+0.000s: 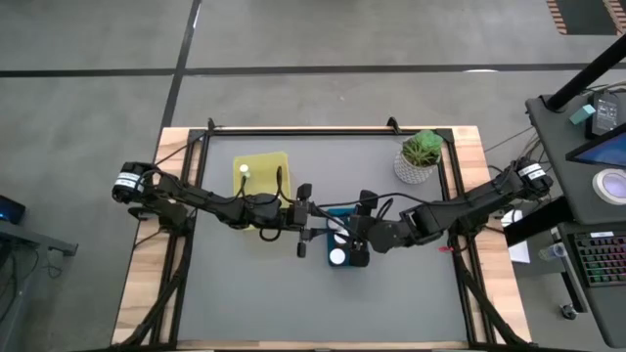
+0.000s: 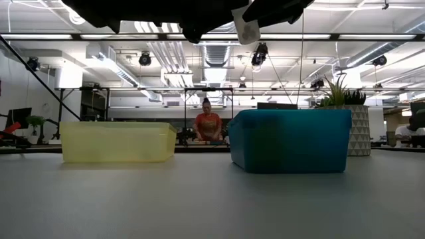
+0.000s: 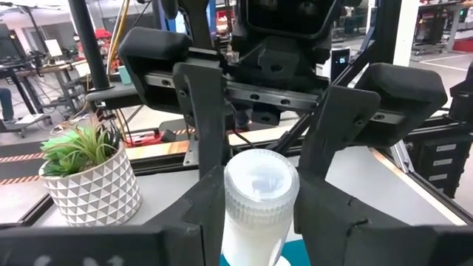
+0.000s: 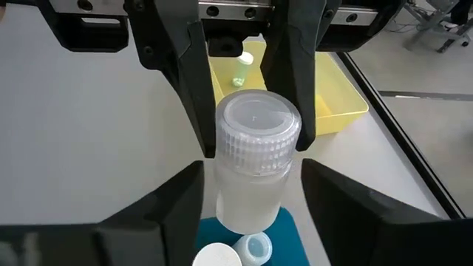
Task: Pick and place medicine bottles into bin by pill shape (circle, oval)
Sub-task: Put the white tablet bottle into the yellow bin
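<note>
- Two grippers meet above the blue bin (image 1: 344, 256): your right gripper is opening, and your left gripper (image 4: 247, 111) has fingers closed on one clear bottle (image 4: 251, 159), held in the air.
- One green bottle (image 1: 245, 169) lies in the yellow bin (image 1: 256, 161).
- More bottles (image 4: 218, 256) sit in the blue bin.
</note>
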Motion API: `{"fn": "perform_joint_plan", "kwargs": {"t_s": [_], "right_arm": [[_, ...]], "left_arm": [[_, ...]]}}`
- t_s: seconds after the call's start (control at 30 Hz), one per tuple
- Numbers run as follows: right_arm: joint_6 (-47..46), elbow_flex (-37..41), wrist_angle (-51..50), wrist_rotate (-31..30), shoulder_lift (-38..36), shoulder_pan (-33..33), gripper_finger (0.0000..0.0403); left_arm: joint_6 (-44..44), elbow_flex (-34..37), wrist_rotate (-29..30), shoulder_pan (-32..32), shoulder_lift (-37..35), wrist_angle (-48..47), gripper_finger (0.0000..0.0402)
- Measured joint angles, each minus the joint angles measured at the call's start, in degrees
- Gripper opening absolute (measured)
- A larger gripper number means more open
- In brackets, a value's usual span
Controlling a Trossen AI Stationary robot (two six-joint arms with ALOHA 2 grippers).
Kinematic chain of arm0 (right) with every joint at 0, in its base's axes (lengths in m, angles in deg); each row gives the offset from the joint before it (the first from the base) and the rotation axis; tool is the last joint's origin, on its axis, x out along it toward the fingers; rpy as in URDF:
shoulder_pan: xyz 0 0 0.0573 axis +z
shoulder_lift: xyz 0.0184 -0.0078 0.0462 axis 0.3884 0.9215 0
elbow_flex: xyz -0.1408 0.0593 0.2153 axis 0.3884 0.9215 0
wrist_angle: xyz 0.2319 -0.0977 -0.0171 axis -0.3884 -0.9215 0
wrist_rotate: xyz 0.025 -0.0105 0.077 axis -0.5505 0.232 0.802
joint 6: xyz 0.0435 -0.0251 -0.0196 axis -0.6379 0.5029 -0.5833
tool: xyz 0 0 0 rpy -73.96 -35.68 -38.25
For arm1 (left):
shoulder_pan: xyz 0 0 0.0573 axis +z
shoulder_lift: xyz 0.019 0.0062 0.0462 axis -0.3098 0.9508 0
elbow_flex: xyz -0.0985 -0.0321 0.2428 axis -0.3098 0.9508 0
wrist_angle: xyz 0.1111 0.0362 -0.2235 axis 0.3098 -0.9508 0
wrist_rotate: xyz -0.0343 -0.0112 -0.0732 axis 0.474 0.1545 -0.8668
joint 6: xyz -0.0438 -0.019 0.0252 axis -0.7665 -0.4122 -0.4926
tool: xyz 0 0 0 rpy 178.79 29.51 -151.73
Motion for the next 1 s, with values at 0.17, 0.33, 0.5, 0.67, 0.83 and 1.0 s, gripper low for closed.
{"fn": "perform_joint_plan", "kwargs": {"t_s": [0.17,0.33,0.5,0.67,0.83,1.0], "right_arm": [[0.2,0.1,-0.5,0.0,-1.7,0.0,0.0247],[-0.8,0.1,-2.1,0.0,-4.3,0.0,0.026],[-3.2,0.1,-4.9,-0.2,-7.1,0.0,0.0254],[-5.3,1.1,-6.7,-0.2,-9.2,0.0,0.0243],[-5.9,2.8,-6.8,-0.2,-9.6,0.0,0.0235],[-5.9,3.8,-6.4,-0.2,-9.1,0.0,0.0237]], "left_arm": [[0.0,0.0,0.0,0.0,-0.6,-0.6,0.0116],[0.0,0.1,4.4,0.0,-2.5,-6.9,0.0116],[0.0,0.1,11.0,0.6,-6.4,-16.7,0.0116],[-1.5,0.5,19.4,2.1,-10.5,-25.6,0.0123],[-5.5,3.6,24.6,4.7,-14.2,-28.6,0.0126],[-13.3,9.3,29.7,8.4,-18.3,-28.9,0.0127]]}}
